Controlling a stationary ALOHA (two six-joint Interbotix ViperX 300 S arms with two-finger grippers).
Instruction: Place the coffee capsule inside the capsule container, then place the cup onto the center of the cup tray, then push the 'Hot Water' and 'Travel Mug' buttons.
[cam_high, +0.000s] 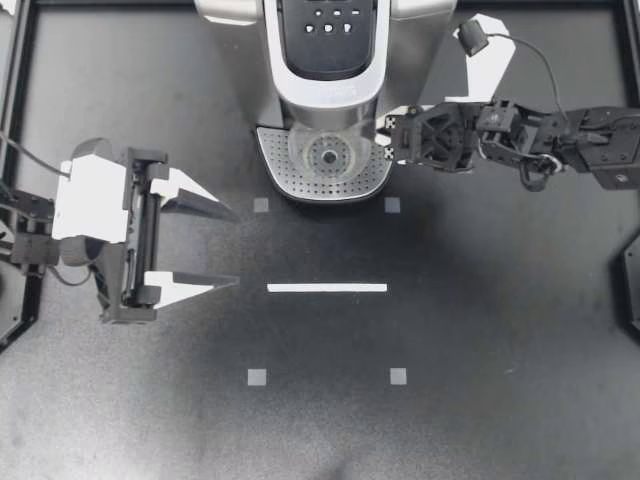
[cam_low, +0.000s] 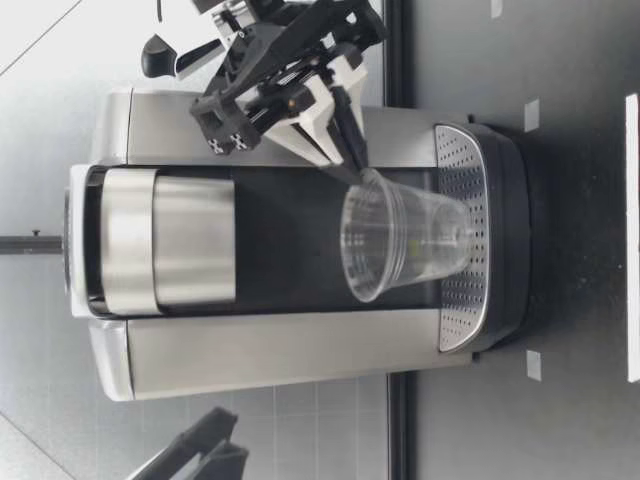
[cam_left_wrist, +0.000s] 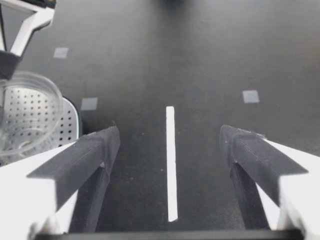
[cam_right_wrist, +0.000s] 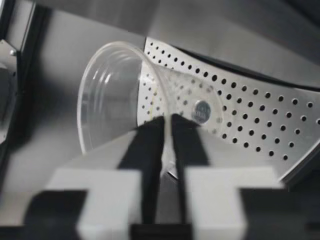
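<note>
Cup (cam_high: 325, 152) stands near upright on the middle of the cup tray (cam_high: 287, 180), by the bench's far edge. Right pincer (cam_high: 380, 140) is opening around its rim from the side facing the bench's right edge. Left pincer (cam_high: 235, 248) hangs spread apart, empty, near the left edge.

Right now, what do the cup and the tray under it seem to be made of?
The cup looks like thin, clear, glossy plastic: the tray's holes show through it. The tray looks like satin silvery metal punched with rows of holes, though it could be coated plastic.
</note>
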